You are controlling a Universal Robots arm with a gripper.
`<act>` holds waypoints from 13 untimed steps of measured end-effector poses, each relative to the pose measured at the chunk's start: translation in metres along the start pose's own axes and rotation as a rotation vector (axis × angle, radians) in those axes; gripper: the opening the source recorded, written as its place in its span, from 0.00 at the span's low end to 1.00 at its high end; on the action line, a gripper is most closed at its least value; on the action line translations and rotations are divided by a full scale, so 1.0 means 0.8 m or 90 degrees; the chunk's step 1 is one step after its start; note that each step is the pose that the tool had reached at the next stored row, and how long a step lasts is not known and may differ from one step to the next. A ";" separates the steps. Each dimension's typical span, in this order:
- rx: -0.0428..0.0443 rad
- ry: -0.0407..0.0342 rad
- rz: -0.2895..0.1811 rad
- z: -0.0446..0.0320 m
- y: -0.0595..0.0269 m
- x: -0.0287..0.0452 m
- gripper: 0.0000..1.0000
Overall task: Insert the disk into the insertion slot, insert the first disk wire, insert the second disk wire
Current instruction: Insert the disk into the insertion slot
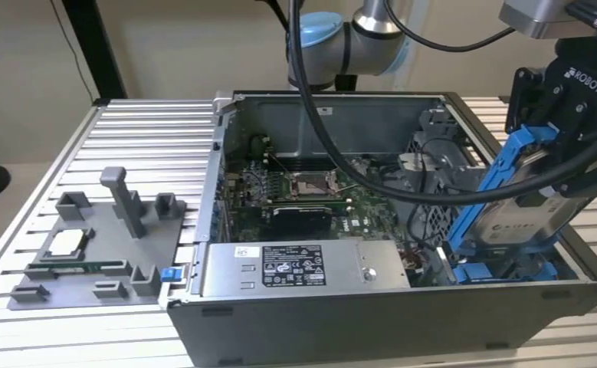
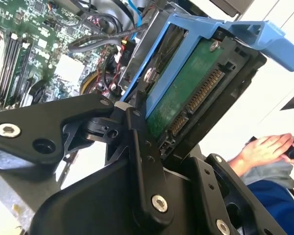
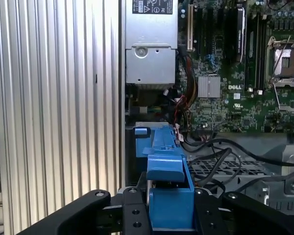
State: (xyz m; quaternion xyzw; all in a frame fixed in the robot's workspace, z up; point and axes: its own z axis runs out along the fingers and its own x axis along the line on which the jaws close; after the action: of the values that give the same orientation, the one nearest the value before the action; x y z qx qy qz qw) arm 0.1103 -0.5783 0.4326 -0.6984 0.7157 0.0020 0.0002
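Note:
My gripper (image 1: pixel 549 165) is shut on the disk (image 1: pixel 528 211), a silver-grey drive in a bright blue carrier frame (image 1: pixel 494 172). It holds the disk tilted over the near corner of the open computer case on the exterior view's right. The disk's lower end reaches down to the blue rails of the insertion slot (image 1: pixel 503 270). The second wrist view has the disk's green circuit side (image 2: pixel 186 98) and connector between my black fingers (image 2: pixel 142 147). In the first wrist view the blue carrier (image 3: pixel 169 196) sits between the finger pads, above the slot (image 3: pixel 141 147). Dark cables (image 3: pixel 210 152) lie loose beside the bay.
The case (image 1: pixel 380 314) stands on a ribbed aluminium table (image 1: pixel 145 146). The grey labelled power-supply box (image 1: pixel 298 267) sits beside the slot, with the motherboard (image 1: pixel 298 192) behind it. A grey fixture with parts (image 1: pixel 93 253) lies at the exterior view's left. A person's hand (image 2: pixel 264 149) is nearby.

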 end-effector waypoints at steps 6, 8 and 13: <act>0.0000 0.0000 0.000 0.0130 -0.001 -0.0008 0.00; 0.0000 -0.0002 0.000 0.0172 -0.001 -0.0012 0.00; 0.0000 -0.0008 0.000 0.0264 -0.002 -0.0021 0.00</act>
State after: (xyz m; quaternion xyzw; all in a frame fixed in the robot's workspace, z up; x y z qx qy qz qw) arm 0.1123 -0.5766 0.4115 -0.6985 0.7156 0.0025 0.0006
